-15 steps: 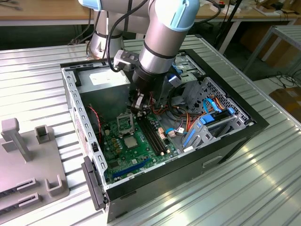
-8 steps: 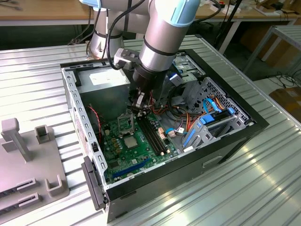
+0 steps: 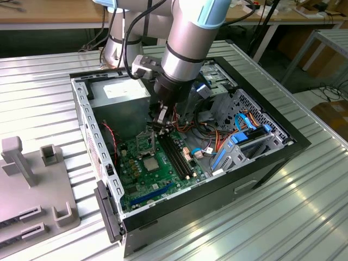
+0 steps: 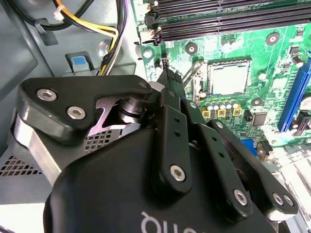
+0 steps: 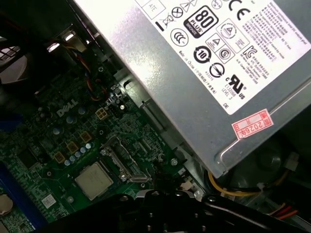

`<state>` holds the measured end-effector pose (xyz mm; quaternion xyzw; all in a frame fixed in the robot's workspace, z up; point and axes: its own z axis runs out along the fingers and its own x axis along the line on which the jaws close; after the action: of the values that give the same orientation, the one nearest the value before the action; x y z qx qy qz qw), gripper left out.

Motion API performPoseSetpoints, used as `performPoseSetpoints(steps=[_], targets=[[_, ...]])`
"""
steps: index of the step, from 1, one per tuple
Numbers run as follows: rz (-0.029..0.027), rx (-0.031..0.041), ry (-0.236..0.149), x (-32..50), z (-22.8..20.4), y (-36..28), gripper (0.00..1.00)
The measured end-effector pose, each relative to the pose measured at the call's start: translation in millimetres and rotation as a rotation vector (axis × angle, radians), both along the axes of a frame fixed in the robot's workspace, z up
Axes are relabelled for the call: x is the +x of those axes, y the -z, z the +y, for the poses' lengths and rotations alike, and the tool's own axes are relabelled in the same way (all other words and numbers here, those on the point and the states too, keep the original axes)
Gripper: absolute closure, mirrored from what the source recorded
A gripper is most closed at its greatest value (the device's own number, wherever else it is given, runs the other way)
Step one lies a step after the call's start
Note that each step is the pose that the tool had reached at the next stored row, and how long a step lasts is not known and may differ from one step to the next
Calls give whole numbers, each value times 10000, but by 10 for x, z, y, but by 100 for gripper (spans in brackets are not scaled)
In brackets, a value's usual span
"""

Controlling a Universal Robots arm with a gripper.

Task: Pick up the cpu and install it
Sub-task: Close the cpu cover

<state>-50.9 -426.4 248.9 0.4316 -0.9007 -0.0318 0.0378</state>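
Observation:
The cpu (image 4: 228, 77) is a pale silvery square lying flat in its socket on the green motherboard (image 4: 272, 97); it also shows in the first wrist view (image 5: 94, 180) and the exterior view (image 3: 149, 163). A metal socket frame (image 5: 124, 160) stands open beside it. My gripper (image 4: 165, 72) hangs just off the socket's edge, a short way from the cpu and not touching it. Its black fingers are shut together, and I see nothing between them. In the exterior view the gripper (image 3: 161, 122) reaches down into the open computer case, above the socket frame (image 3: 144, 142).
A grey power supply (image 3: 122, 92) stands close to the left of the gripper. Black memory slots (image 3: 176, 155) run beside the socket. Coloured cables (image 3: 217, 141) and a drive cage (image 3: 250, 136) crowd the case's right. The case walls (image 3: 87, 136) hem the board in. A grey fixture (image 3: 32, 185) sits outside, left.

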Motion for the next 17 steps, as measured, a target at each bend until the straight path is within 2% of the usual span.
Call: performPoseSetpoints(steps=[17], targets=[[1,-6,-40,-1,-5,-41,89]])
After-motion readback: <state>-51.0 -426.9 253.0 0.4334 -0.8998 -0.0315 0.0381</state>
